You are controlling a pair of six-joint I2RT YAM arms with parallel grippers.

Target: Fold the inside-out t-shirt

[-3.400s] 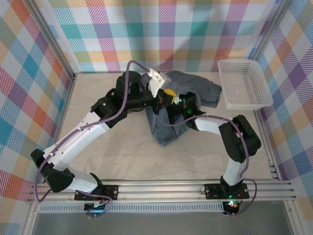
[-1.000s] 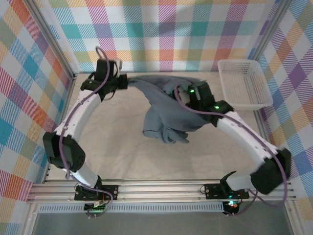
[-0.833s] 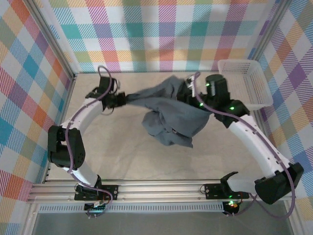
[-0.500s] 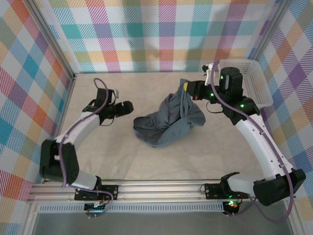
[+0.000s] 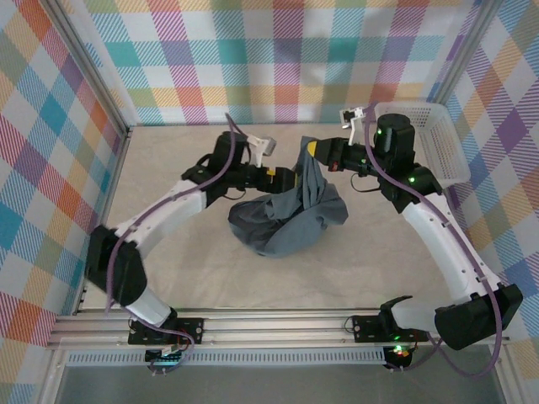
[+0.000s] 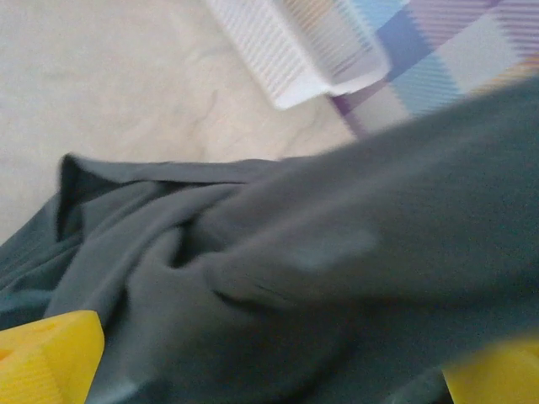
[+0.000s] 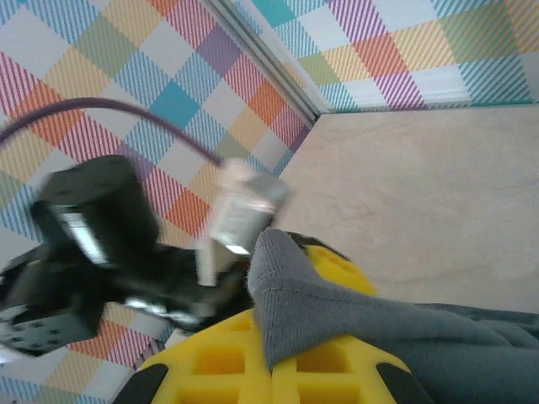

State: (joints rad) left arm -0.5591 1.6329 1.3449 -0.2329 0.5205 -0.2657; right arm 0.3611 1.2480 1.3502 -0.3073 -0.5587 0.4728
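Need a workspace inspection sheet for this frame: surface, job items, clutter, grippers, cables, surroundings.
Surface: beige table, lightly creased.
Job's things: dark slate-grey t-shirt, bunched in a heap, one edge lifted, not folded.
Clutter: white plastic mesh basket at far right, nothing seen inside.
Grippers: left gripper open, fabric between its fingers; right gripper shut on the lifted edge.
Cables: purple cables along both arms.
Surroundings: multicoloured plaid walls, aluminium frame rails.

1 overhead view looks down; 2 wrist views (close) share the t-shirt (image 5: 286,220).
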